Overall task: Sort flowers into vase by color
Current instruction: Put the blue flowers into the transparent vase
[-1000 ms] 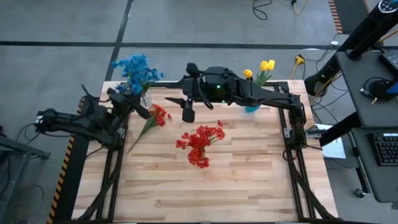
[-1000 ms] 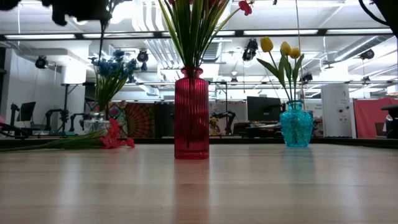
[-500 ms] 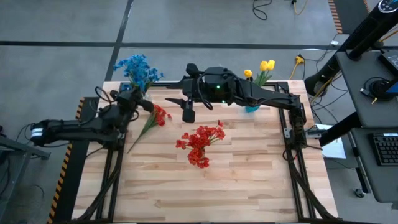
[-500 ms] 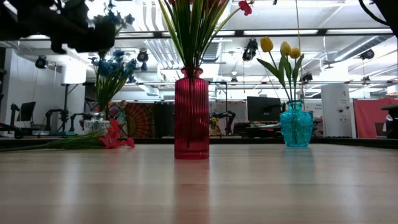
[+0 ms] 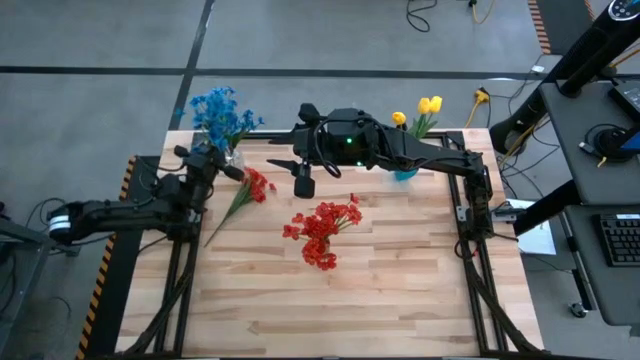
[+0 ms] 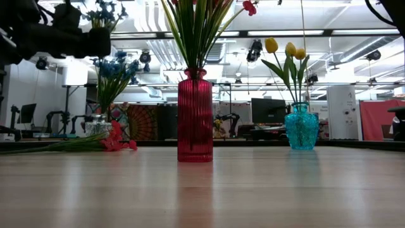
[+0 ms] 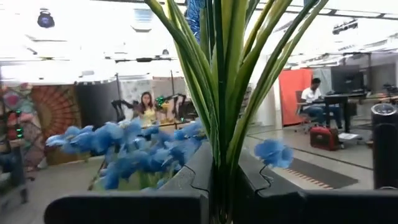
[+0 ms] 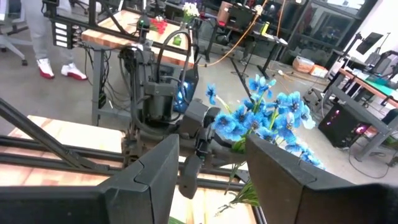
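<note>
My left gripper (image 5: 207, 160) is at the table's far left, beside a clear vase (image 6: 96, 125) of blue flowers (image 5: 222, 112), and is shut on a blue sprig (image 6: 104, 9). A red vase (image 6: 195, 117) of red flowers (image 5: 322, 232) stands mid-table. A teal vase (image 6: 302, 126) at the far right holds yellow tulips (image 5: 428, 105). One red sprig (image 5: 247, 190) lies flat on the table near the left gripper. My right gripper (image 5: 295, 172) hangs high over the table's far middle, open, nothing between its fingers. My left gripper pinches the blue sprig's bundle of green stems and leaves (image 7: 221, 168) between its two fingers. The fingers come from the table's left, close to level, and lie across the stems. The sprig stands upright above the fingers, lifted clear of the table, its blue head (image 7: 194, 12) on top.
The wooden tabletop (image 5: 400, 290) is bare toward its near edge. Black frame rails (image 5: 180, 270) run along both sides. A person (image 7: 148, 106) sits in the room beyond the table, and desks and monitors stand there.
My left gripper has sunk with the blue sprig beside the clear vase and tipped its fingers upward; it stays shut on the stems. The arm behind it has swung lower and stretched out toward the table's left edge.
</note>
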You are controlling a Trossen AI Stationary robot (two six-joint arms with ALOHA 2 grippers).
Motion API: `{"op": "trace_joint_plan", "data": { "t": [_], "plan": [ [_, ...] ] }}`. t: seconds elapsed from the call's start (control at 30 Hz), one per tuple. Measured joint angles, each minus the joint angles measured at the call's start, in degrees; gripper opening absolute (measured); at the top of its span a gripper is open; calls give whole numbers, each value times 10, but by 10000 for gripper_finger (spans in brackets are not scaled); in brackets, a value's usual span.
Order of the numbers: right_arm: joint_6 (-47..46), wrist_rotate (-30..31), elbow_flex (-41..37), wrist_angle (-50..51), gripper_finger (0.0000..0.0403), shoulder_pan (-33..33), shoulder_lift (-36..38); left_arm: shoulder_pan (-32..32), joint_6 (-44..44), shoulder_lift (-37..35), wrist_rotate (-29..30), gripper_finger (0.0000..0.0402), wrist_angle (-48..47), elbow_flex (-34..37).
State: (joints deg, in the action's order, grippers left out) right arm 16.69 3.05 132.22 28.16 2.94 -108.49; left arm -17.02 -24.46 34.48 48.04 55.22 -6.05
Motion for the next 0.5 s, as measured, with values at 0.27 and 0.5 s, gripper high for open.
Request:
{"op": "trace_joint_plan", "data": {
  "t": [0.27, 0.5],
  "plan": [
    [0, 0, 0, 0, 178, 0, 0, -70, 25, 20, 7, 5, 5, -6],
    [3, 0, 0, 1, 178, 0, 0, -121, 48, 62, -33, 5, 5, -6]
  ]
}}
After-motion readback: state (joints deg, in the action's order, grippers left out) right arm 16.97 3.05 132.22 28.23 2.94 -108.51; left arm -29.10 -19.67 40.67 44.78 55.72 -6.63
